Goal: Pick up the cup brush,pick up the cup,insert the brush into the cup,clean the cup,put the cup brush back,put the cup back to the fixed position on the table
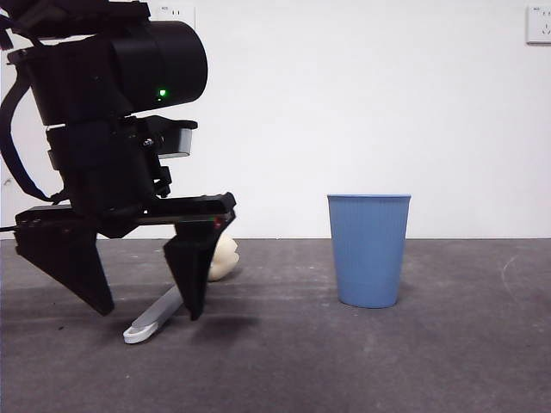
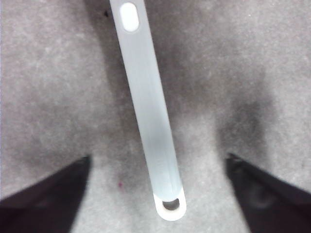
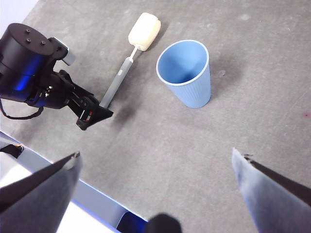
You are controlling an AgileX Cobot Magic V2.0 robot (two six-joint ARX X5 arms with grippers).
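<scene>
Left gripper [image 1: 148, 301] — fingers spread astride long grey-handled, cream-sponged cup brush [image 1: 159, 317], lower left, flat on dark bench [image 1: 448, 361]. Ribbed blue plastic cup [image 1: 368, 249] upright, centre-right, untouched. Right gripper [image 3: 155, 165] — spread, waiting. Every step remained.

Grey cup brush [image 3: 127, 62] lying flat, blue cup [image 1: 368, 249] upright beside

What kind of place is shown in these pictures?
Probably a robot test bench in a lab, not a kitchen: a bare dark table, a plain white wall with sockets, and only a blue cup and cup brush under the open left gripper.
</scene>
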